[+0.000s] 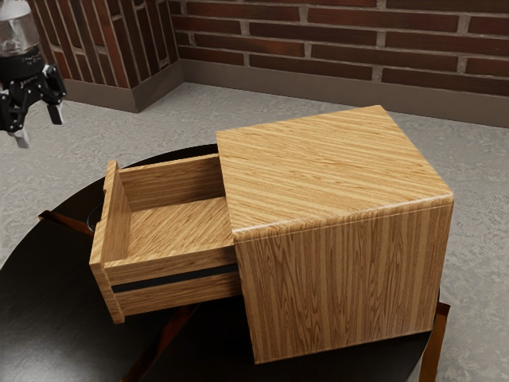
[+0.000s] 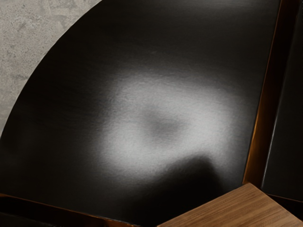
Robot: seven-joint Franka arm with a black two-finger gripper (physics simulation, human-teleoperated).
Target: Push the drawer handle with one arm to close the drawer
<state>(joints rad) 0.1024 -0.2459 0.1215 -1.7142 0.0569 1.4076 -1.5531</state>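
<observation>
Hand (image 1: pixel 39 127) hangs well apart from the drawer (image 1: pixel 179 227), fingers (image 1: pixel 56 115) parted. I see the drawer jutting open from the wooden cabinet (image 1: pixel 342 278) on the black worktop (image 1: pixel 56 294).

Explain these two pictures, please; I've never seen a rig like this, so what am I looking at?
These are simulator renders of a single robot arm. The exterior view comes from a camera at the arm's side: the black end effector hangs at that view's upper left, its two fingers apart with nothing held between them. On the round black table stands a wooden cabinet, its drawer pulled out toward the end effector's side. The job is to push that drawer shut.

The wrist view comes from a camera on the arm's hand, looking down on the glossy tabletop, with grey floor past its edge and a corner of wood, probably the furniture.
</observation>
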